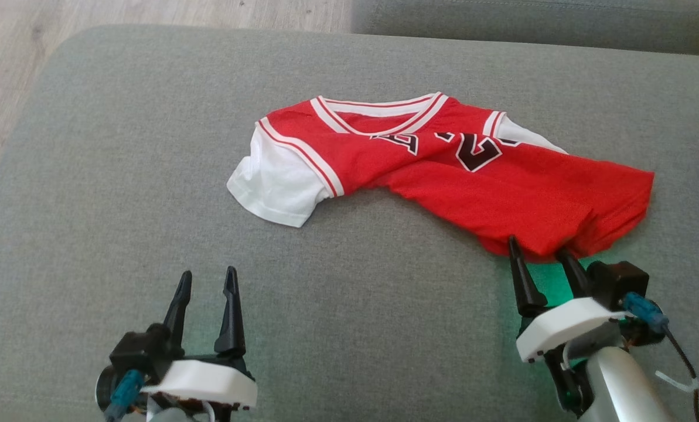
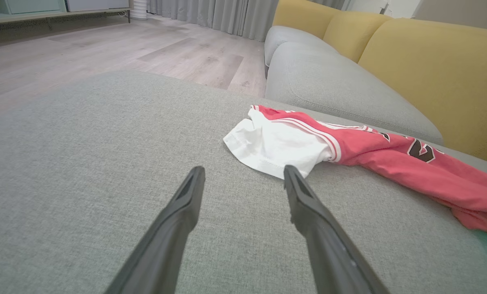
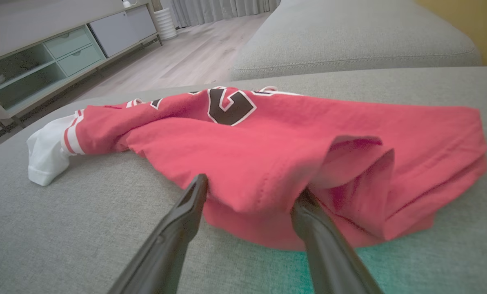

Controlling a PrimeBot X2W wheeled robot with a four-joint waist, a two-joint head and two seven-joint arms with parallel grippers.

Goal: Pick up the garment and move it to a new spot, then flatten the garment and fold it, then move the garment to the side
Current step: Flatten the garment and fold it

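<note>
**A:** What sits nearest the robot?

**B:** Two grippers, each with two long dark fingers, over the grey woven fabric cushion. The left gripper is spread wide with nothing between its fingers, and it is apart from any cloth.

**A:** And the other?

**B:** The right gripper is spread just as wide. It straddles a bunched fold at the hem of the red mesh jersey with white sleeves and black numerals, and the fold is not pinched. Its own wrist view shows one fingertip tucked beneath that fold, perhaps touching fabric. The head view shows both tips at the hem's edge.

**A:** Where does the jersey lie?

**B:** On the cushion, right of centre, rumpled and twisted. The hem is nearest the robot and the collar is farthest.

**A:** Counts?

**B:** One whole jersey, and the edge of another red-and-white garment at the far right. The head view shows two sleeves. The left wrist view shows one, just beyond that gripper's fingers.

**A:** Farther off?

**B:** The left wrist view has a grey sofa seat, three mustard-yellow back cushions, pale wood floor and grey curtains. The right wrist view adds a low cabinet with two pale green drawers.
</note>
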